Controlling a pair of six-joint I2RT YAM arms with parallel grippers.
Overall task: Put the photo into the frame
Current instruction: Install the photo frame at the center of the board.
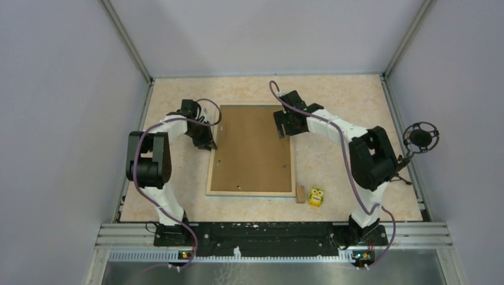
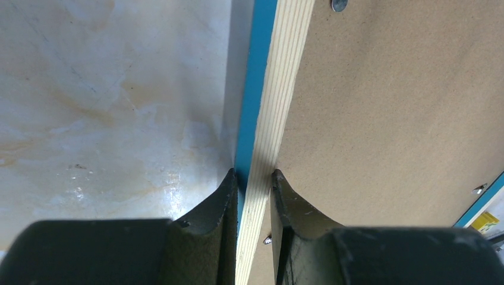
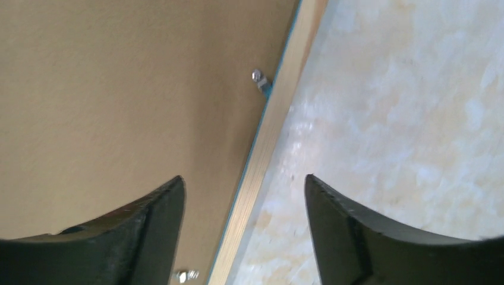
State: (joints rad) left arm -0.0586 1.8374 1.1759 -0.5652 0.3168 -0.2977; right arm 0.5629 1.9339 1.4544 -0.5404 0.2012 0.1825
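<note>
Left end effector [image 2: 252, 176] clamps the frame [image 2: 278, 77], backing board [image 2: 386, 119] seated inside; right end effector [image 3: 243, 181] gapes.

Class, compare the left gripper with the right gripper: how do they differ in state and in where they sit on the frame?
The left gripper is shut on the left rail of the frame; the right gripper is open, with gaps on both sides of the right rail. The left sits at the frame's left edge, the right at its right edge. Both straddle a wooden rail beside the brown backing board.
</note>
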